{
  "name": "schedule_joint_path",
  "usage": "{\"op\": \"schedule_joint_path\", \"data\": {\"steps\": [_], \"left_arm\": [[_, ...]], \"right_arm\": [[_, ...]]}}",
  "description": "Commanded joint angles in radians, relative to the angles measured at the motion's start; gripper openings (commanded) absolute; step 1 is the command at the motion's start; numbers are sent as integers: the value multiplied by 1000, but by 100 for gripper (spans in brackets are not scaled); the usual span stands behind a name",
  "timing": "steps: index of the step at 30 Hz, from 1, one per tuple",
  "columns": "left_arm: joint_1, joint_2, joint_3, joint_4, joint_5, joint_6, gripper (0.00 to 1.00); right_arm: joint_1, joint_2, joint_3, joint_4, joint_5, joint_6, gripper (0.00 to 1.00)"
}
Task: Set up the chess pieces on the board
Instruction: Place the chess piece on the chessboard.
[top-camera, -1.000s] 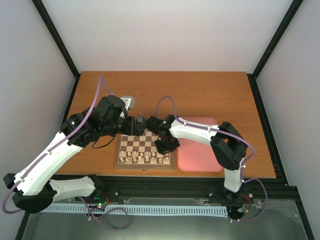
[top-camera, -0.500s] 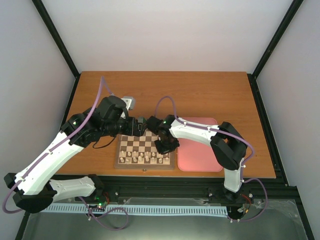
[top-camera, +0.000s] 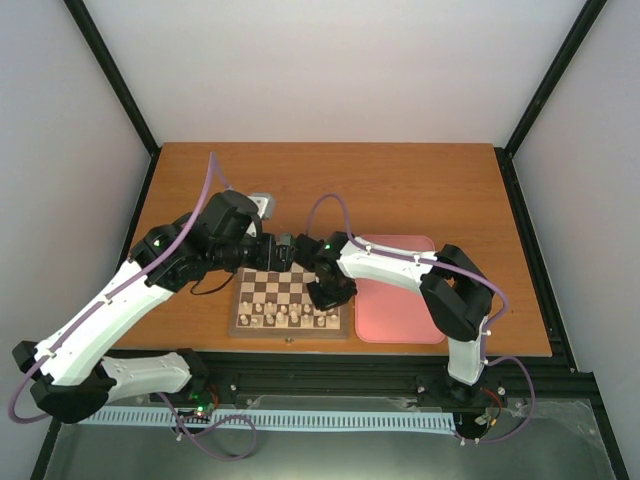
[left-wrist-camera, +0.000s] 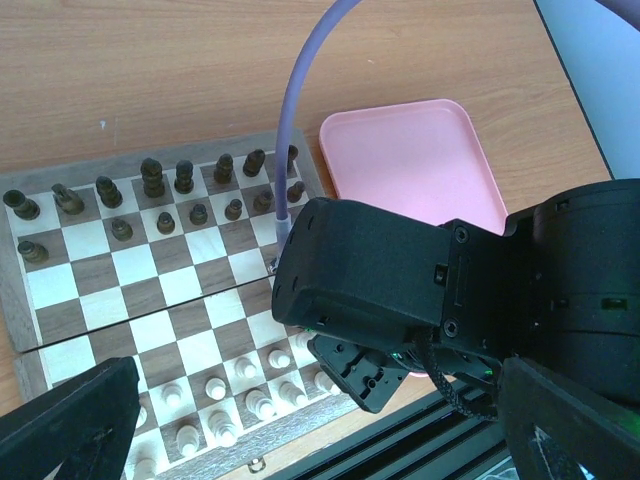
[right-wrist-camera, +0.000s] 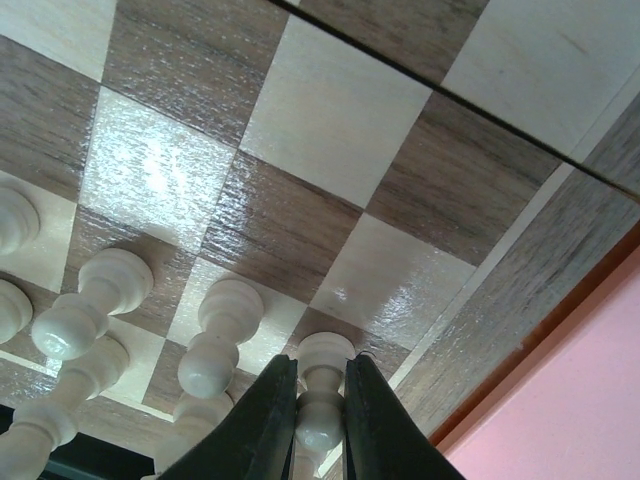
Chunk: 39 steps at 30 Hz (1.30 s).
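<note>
The board (top-camera: 290, 333) lies at the table's near edge. Cream-white chess pieces (left-wrist-camera: 215, 392) fill its two near rows and dark pieces (left-wrist-camera: 152, 180) its far rows. My right gripper (right-wrist-camera: 320, 362) is shut on a white pawn (right-wrist-camera: 322, 425). The pawn's base meets a dark square in the second near row, beside the board's right border. From above, the right gripper (top-camera: 330, 293) hangs over the board's right side. My left gripper (top-camera: 283, 250) hovers open above the board's far edge, and its fingers (left-wrist-camera: 70, 420) hold nothing.
A pink tray (top-camera: 400, 300) lies right of the board, touching or nearly touching it. Other white pawns (right-wrist-camera: 210, 350) stand close on the left of the held one. The right arm's wrist (left-wrist-camera: 400, 290) fills the middle of the left wrist view, hiding part of the board.
The left arm has shifted a little to the right and back. The right gripper has edged slightly left over the board, still shut on the pawn.
</note>
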Motion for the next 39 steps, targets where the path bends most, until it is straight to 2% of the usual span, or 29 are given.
{"op": "schedule_joint_path", "data": {"steps": [1, 23, 34, 39], "left_arm": [[-5, 6, 3, 26, 10, 1, 100], [-6, 16, -4, 35, 20, 0, 100], [-6, 17, -11, 41, 20, -5, 100], [-6, 29, -3, 45, 24, 2, 100]], "right_arm": [[23, 18, -13, 8, -4, 2, 14], [23, -8, -38, -7, 31, 12, 14], [23, -28, -35, -11, 44, 7, 29], [23, -31, -21, -11, 51, 2, 40]]}}
